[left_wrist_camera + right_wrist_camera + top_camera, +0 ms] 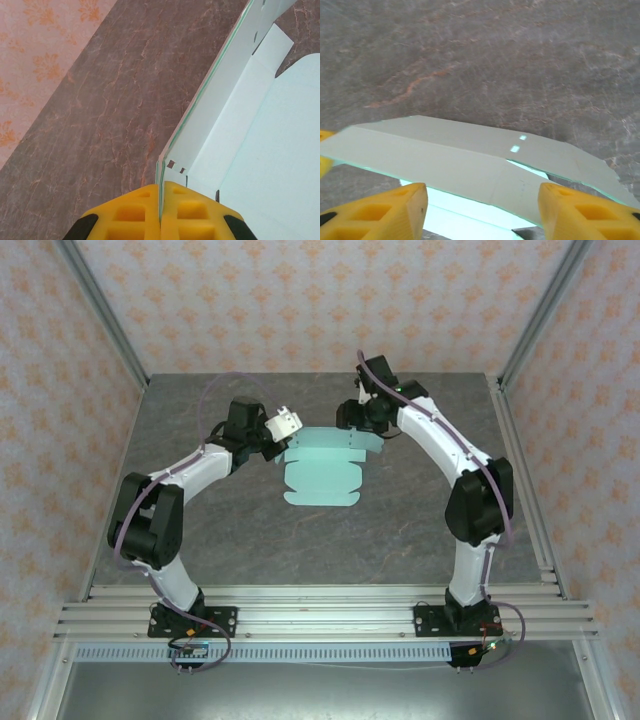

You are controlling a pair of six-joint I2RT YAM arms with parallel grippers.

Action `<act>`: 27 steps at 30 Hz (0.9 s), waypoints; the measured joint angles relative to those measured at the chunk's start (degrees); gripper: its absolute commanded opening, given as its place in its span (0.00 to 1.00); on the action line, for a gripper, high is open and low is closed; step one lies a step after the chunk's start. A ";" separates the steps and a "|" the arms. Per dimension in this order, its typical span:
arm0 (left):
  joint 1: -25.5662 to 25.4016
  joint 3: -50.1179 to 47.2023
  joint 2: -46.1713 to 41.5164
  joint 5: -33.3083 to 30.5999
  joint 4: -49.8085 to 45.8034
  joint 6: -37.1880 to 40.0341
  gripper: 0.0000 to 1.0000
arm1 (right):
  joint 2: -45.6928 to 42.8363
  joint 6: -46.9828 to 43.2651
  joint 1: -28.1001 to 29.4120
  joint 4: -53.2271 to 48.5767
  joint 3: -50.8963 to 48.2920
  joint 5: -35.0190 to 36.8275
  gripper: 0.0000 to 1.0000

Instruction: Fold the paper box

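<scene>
While left tool [160,200] clamps the paper box [260,150] edge, table [400,530] surrounds it.

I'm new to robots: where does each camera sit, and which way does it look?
Top external: above and behind the arms, looking down at the table and paper box; both arms show.
Left wrist: on the left arm, looking along the left gripper, shut on the box's raised flap.
Right wrist: on the right arm, looking past the open right gripper onto that flap.
Shared: both wrist views see the same flap.

Grey marbled table [250,540]; pink floral walls [300,300]; metal rails [320,605], perhaps slotted.
</scene>
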 measured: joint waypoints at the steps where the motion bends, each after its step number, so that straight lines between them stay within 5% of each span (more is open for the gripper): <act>1: 0.00 0.00 0.09 -0.11 0.13 0.00 0.00 | 0.00 0.13 0.00 -0.02 -0.55 0.55 0.67; 10: -0.37 0.00 0.15 -0.35 0.20 0.00 0.00 | 0.96 -0.28 0.00 -0.24 0.92 1.97 0.72; 27: -1.18 -0.04 1.92 -3.13 2.25 0.00 0.00 | 1.22 6.95 0.00 4.85 -4.46 0.09 0.64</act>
